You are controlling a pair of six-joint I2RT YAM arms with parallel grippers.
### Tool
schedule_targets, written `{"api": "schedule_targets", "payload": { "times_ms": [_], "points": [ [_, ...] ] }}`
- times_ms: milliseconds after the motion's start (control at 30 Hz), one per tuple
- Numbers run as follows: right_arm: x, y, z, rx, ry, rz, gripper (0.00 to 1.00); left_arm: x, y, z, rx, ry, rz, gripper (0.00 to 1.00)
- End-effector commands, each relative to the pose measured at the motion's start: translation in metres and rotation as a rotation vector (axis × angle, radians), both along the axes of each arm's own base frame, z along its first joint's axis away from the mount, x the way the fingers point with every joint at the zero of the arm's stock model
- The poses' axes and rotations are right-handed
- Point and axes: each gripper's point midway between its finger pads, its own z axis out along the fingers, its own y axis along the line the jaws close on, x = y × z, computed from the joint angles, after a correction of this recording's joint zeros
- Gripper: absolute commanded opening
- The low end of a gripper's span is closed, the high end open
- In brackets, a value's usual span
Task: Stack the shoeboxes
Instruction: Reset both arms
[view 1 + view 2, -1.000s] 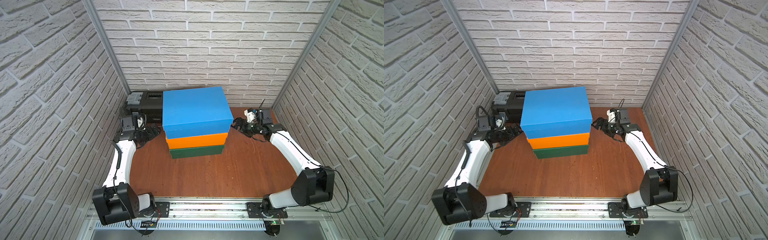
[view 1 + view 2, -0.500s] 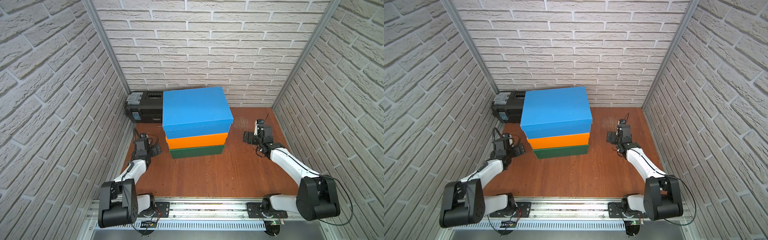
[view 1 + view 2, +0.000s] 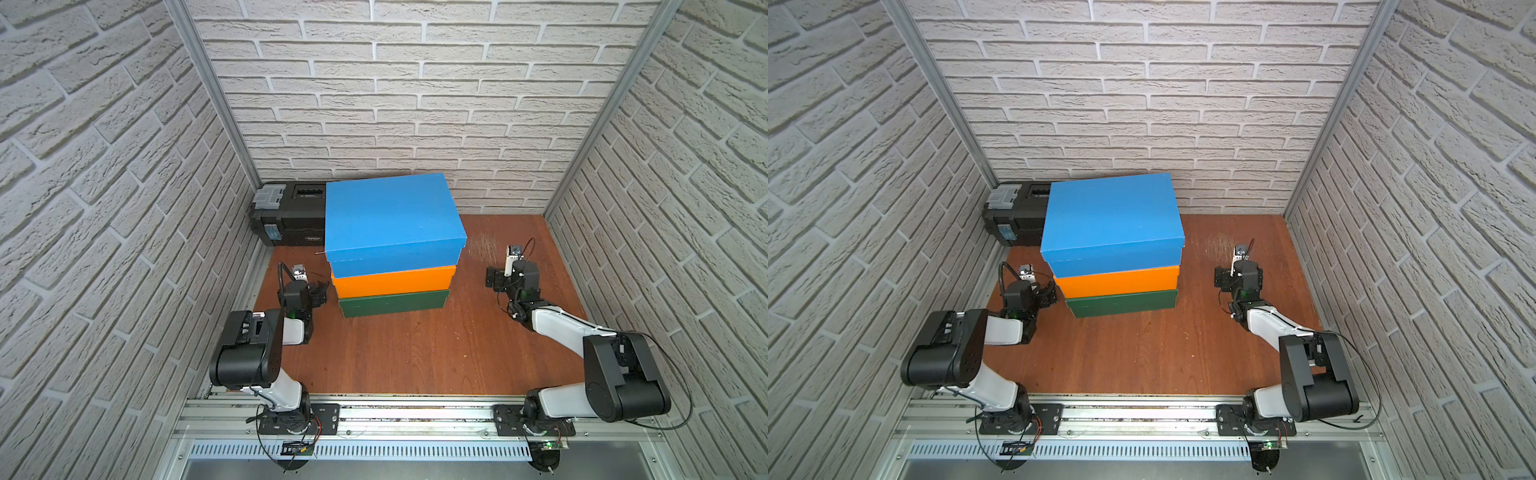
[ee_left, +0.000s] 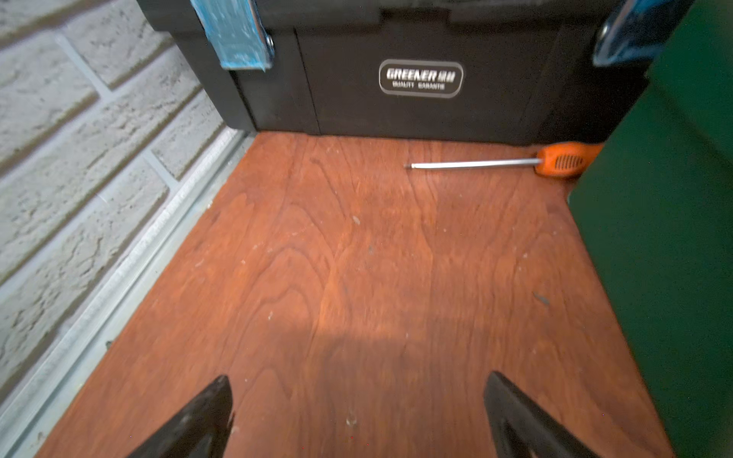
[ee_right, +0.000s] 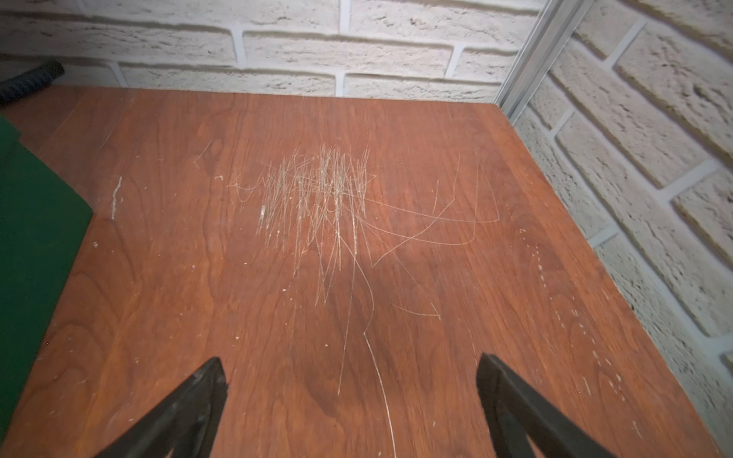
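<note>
The three shoeboxes stand in one stack at the back middle of the table in both top views: the blue one [image 3: 390,216] on top, the orange one [image 3: 392,280] under it, the dark green one [image 3: 392,303] at the bottom. My left gripper [image 3: 320,287] sits low by the stack's left side, open and empty, a little apart from the green box [image 4: 666,238]. In the left wrist view its gripper [image 4: 357,376] shows only bare wood between the fingers. My right gripper [image 3: 496,278] rests open and empty well right of the stack. In the right wrist view its gripper [image 5: 350,357] is over scratched wood, the green box [image 5: 31,238] off to one side.
A black toolbox [image 3: 291,216] with light blue latches stands in the back left corner, touching the stack. An orange-handled screwdriver [image 4: 496,163] lies in front of the toolbox, its handle partly behind the green box. Brick walls close in three sides.
Both arms have drawn back from the sides of the stack toward the front and dropped low near the table. Both grippers stay open. The stack has not moved.
</note>
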Motion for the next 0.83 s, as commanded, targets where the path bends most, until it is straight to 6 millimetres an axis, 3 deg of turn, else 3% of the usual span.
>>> {"api": "schedule_targets", "payload": {
  "times_ms": [0,267,800],
  "points": [
    [0.005,-0.001,0.001,0.0,-0.079,0.012,1.0,0.009,0.004,0.027,0.021,-0.119,0.01,0.98],
    [0.0,0.005,-0.009,0.0,-0.171,0.054,0.99,0.01,0.003,0.027,0.014,-0.116,-0.001,0.98],
    [-0.001,0.006,-0.01,0.0,-0.132,0.055,0.99,0.012,0.004,0.025,-0.004,-0.108,-0.013,0.98]
  ]
}}
